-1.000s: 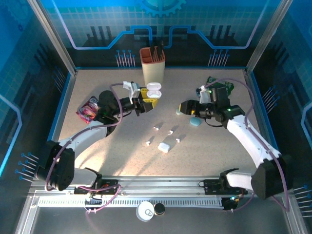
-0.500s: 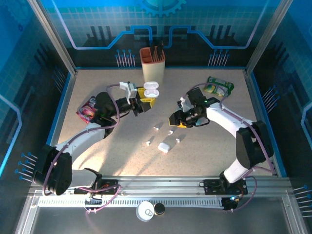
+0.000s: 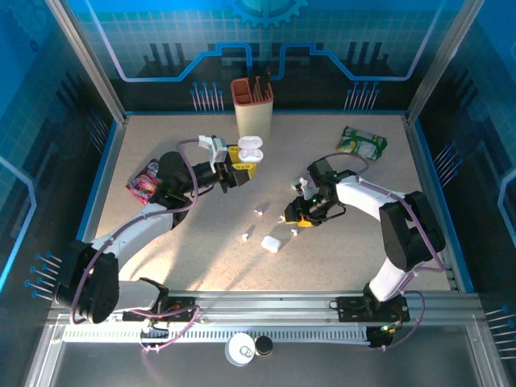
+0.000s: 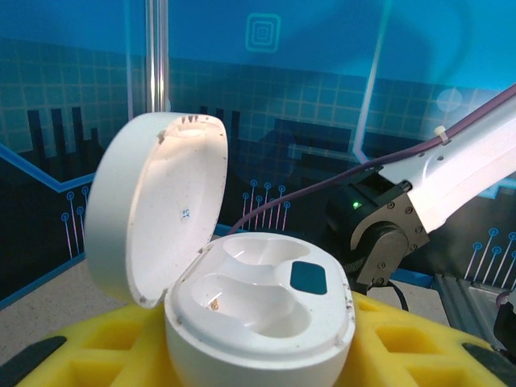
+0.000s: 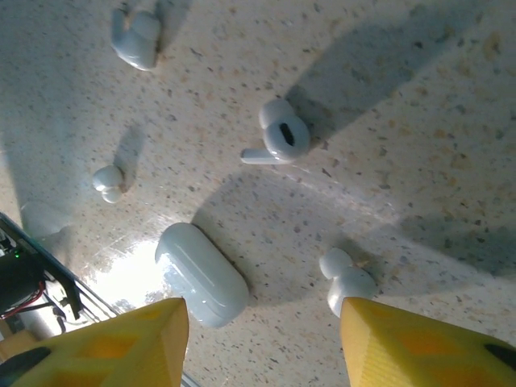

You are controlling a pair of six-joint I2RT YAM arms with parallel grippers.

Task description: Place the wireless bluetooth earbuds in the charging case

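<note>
Rails of grey metal [image 3: 258,310] run along the near edge of the speckled beige bench [image 3: 201,266]. In front of them lie one white round disc [image 3: 240,348] and one small black round cap [image 3: 264,347].

Farther in, at mid-bench, one closed white pebble-shaped case [image 3: 271,243] lies flat. Four tiny white plastic earbuds [image 3: 282,218] are scattered loosely around it, all on the surface and apart from each other. None of them is in a case.

The right gripper [image 3: 297,218] hangs low over this cluster, and its yellow foam fingertips [image 5: 427,343] stand apart with nothing between them. In the right wrist view the closed case [image 5: 201,272] lies just beside one fingertip. One earbud lies close to the other fingertip, and the remaining three earbuds [image 5: 278,139] lie beyond.

Past the cluster, the left gripper [image 3: 244,164] is clamped on one open white charging case [image 3: 251,148] and holds it above the bench. In the left wrist view this case [image 4: 258,314] sits between yellow pads [image 4: 89,355] with its lid [image 4: 157,210] swung back. Both moulded wells are empty.

To the left lies one red and pink foil packet [image 3: 145,179], and to the far right one green packet [image 3: 361,143]. One terracotta holder [image 3: 251,101] stands upright at the back of the bench.

Blue translucent panels [image 3: 339,48] printed with a grid and circuit lines close the cell on three sides, framed by slanted aluminium posts [image 3: 85,56].
</note>
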